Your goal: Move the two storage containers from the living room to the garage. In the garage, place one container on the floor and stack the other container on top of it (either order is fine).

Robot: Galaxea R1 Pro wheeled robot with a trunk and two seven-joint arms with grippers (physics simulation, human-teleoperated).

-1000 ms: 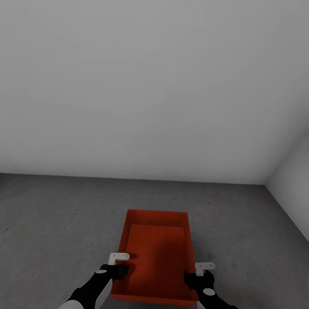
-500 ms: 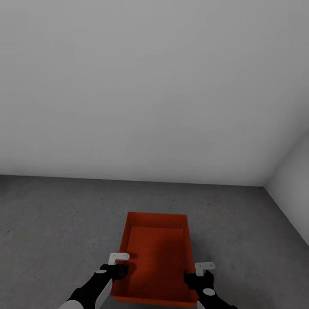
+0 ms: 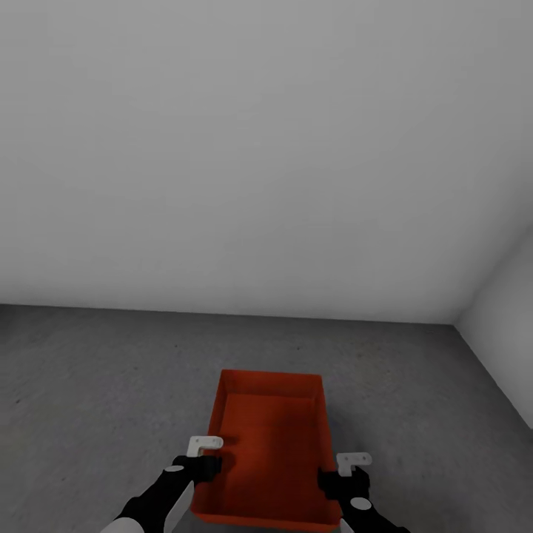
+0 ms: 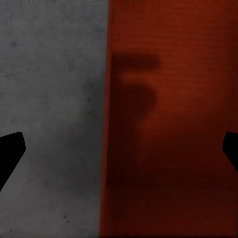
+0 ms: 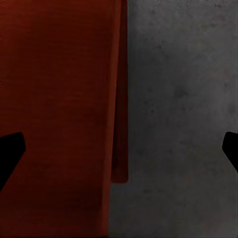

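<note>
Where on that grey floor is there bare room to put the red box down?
Bare concrete floor lies to the left of the orange-red container, between it and the white back wall. A narrower strip runs on the right, bordered by the side wall. It is crowded only at the box's near corners, where the left claw and right claw straddle its walls.

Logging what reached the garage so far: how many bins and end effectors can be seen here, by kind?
Orange-red bins: 2
End effectors: 2, the left end effector and the right end effector, one at each long wall of the upper bin, fingers spread
Total: 4
</note>
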